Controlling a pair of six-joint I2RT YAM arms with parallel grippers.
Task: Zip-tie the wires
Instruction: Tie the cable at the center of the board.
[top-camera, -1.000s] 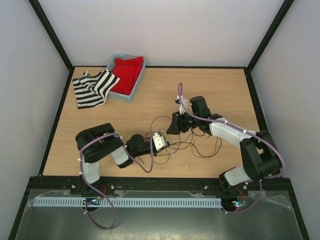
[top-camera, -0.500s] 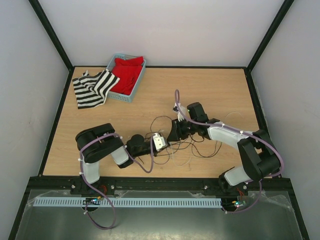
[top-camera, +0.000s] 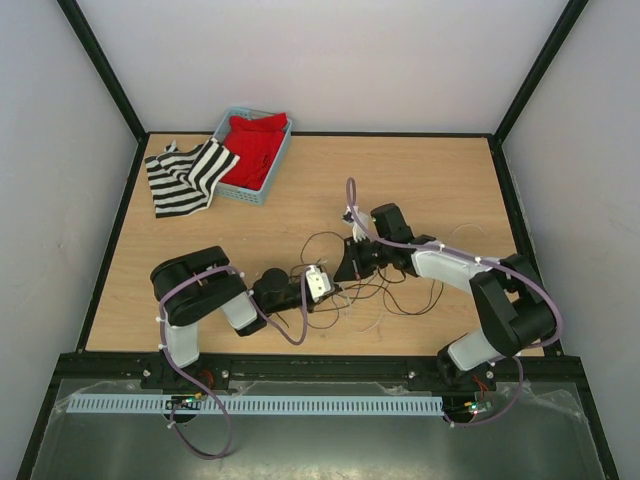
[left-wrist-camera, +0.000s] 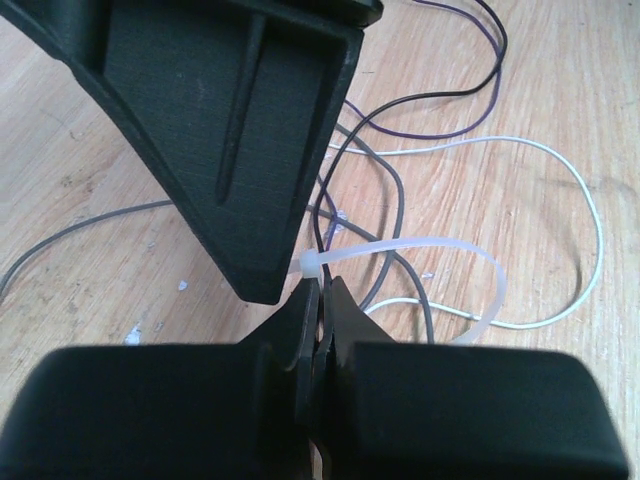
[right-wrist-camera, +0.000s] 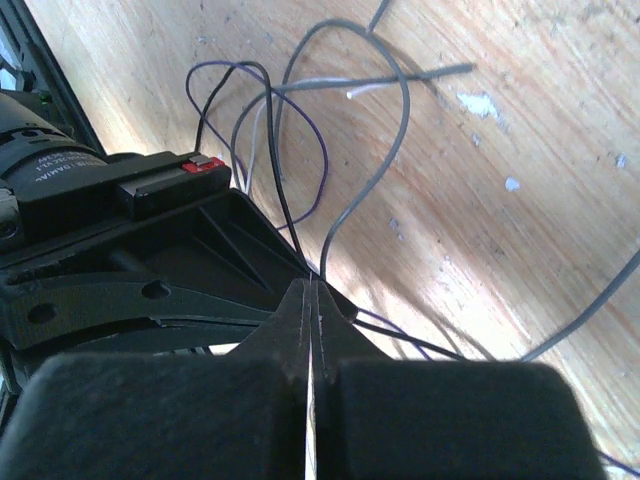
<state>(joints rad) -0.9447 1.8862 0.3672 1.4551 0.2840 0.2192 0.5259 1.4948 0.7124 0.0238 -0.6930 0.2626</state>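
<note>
The left gripper pinches the zip tie looped around the wires, likely steadying it so the right gripper, jaws shut beside its head, can tighten.

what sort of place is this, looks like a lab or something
Most likely a robot test cell in a lab: a wooden table boxed in by plain white walls and black frame posts, a left arm and right arm bolted at its near edge, and staged props: loose wires, a blue basket of red cloth.

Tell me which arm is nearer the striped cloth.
Left. The left arm sits just below the striped cloth in the top view; the right arm lies well off to its right.
</note>
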